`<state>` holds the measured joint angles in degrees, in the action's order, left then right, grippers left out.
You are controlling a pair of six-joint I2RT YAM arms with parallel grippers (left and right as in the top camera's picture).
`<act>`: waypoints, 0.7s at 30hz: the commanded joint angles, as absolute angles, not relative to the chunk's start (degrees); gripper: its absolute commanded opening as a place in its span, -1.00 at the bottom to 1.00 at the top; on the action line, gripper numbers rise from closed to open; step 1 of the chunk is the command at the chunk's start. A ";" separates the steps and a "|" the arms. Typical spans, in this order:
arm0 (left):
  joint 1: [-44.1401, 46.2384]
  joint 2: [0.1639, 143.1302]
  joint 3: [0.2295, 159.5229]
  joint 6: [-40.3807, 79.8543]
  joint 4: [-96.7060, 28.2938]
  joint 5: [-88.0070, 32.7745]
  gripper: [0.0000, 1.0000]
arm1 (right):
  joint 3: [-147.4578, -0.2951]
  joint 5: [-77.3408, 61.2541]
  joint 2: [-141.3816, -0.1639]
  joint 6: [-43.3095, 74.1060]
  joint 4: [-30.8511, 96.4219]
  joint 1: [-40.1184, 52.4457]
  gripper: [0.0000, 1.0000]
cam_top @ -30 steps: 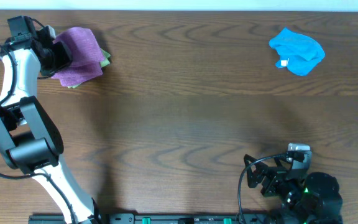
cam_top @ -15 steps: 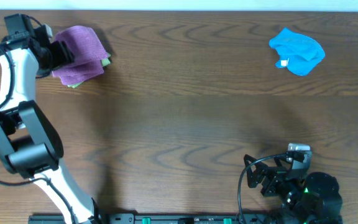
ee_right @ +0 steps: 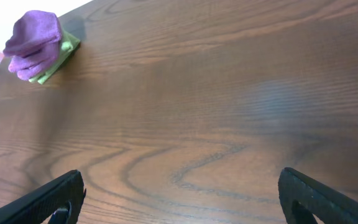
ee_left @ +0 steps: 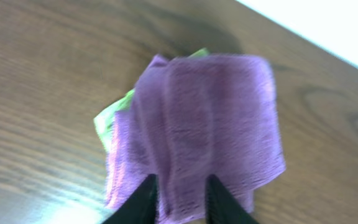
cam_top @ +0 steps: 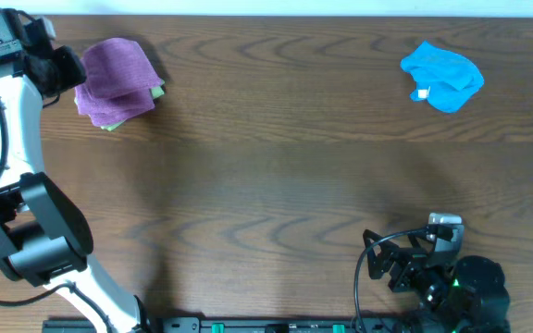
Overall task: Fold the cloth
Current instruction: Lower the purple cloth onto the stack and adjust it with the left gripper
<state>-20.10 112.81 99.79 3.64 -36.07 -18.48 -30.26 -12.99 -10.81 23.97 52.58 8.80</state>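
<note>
The lilac-purple cloth (cam_top: 114, 74) lies folded at the table's far left, on top of a pile with a green cloth (cam_top: 159, 91) under it. It fills the left wrist view (ee_left: 216, 118) and shows small in the right wrist view (ee_right: 36, 37). A lower purple layer sticks out beneath; I cannot tell if it is a separate cloth. No white tag shows. My left gripper (cam_top: 70, 70) sits just left of the cloth's edge, its fingers (ee_left: 182, 183) slightly apart and raised clear of the cloth. My right gripper (cam_top: 378, 259) is wide open and empty (ee_right: 182, 186) near the front edge.
A crumpled bright blue cloth (cam_top: 442, 76) with a white tag lies at the far right. The green cloth peeks out in the left wrist view (ee_left: 107, 118) and the right wrist view (ee_right: 59, 57). The table's back edge runs just behind the pile.
My left gripper has drawn back to the left, off the purple cloth it overlapped before. The cloth stays on the pile. The right arm has not moved.
</note>
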 commanded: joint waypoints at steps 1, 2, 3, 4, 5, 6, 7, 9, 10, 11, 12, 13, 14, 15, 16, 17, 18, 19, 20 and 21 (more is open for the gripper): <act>-17.56 113.38 101.19 5.61 -33.52 -20.16 -0.81 | -30.28 -12.43 -10.44 24.82 52.56 8.27 0.98; -16.69 114.19 101.19 6.31 -32.32 -20.12 -0.88 | -30.28 -12.43 -10.44 24.82 52.56 8.27 0.98; -16.08 115.04 101.19 7.01 -31.38 -19.68 -0.89 | -30.28 -12.43 -10.44 24.82 52.58 8.27 0.99; -15.51 116.01 101.19 7.88 -30.48 -19.03 -0.88 | -30.28 -12.43 -10.44 24.82 52.58 8.27 0.98; -15.18 116.81 101.19 7.97 -29.76 -18.96 -0.88 | -30.28 -12.43 -10.44 24.82 52.56 8.27 0.99; -14.92 117.69 101.19 7.99 -29.06 -18.85 -0.88 | -30.28 -12.43 -10.44 24.82 52.56 8.27 0.99; -14.66 118.65 101.19 7.99 -28.16 -18.85 -0.88 | -30.28 -12.43 -10.44 24.82 52.56 8.27 0.99; -14.44 120.81 101.19 8.54 -26.17 -18.76 -0.89 | -30.28 -12.43 -10.44 24.82 52.56 8.27 0.99; -14.44 121.95 101.19 9.52 -25.39 -18.26 -0.88 | -30.28 -12.43 -10.44 24.82 52.56 8.27 0.99; -14.44 122.87 101.19 10.31 -24.97 -17.61 -0.89 | -30.28 -12.43 -10.44 24.82 52.56 8.27 0.98; -14.44 123.94 101.19 10.79 -24.56 -17.10 -0.88 | -30.28 -12.43 -10.44 24.82 52.56 8.27 0.98; -14.44 125.32 101.19 10.76 -24.16 -16.93 -0.88 | -30.28 -12.43 -10.44 24.82 52.56 8.27 0.99; -14.44 126.39 101.19 10.76 -24.08 -16.51 -0.88 | -30.28 -12.43 -10.44 24.82 52.56 8.27 0.99; -14.44 127.13 101.19 10.76 -24.08 -16.01 -0.88 | -30.28 -12.43 -10.44 24.82 52.56 8.27 0.99; -14.44 127.76 101.19 10.76 -24.05 -15.66 -0.89 | -30.28 -12.43 -10.44 24.82 52.56 8.27 0.98; -14.44 128.27 101.19 10.76 -23.97 -15.44 -0.88 | -30.28 -12.43 -10.44 24.82 52.58 8.27 0.98; -14.44 128.75 101.19 10.76 -23.86 -15.44 -0.88 | -30.28 -12.43 -10.44 24.82 52.56 8.27 0.99; -14.44 128.99 101.19 10.76 -23.70 -15.46 -0.88 | -30.28 -12.43 -10.44 24.82 52.56 8.27 0.99; -14.44 129.01 101.19 10.72 -23.53 -15.49 -0.88 | -30.28 -12.43 -10.44 24.82 52.56 8.27 0.99; -14.44 128.84 101.21 10.72 -23.29 -15.53 -0.89 | -30.28 -12.43 -10.44 24.82 52.58 8.27 0.99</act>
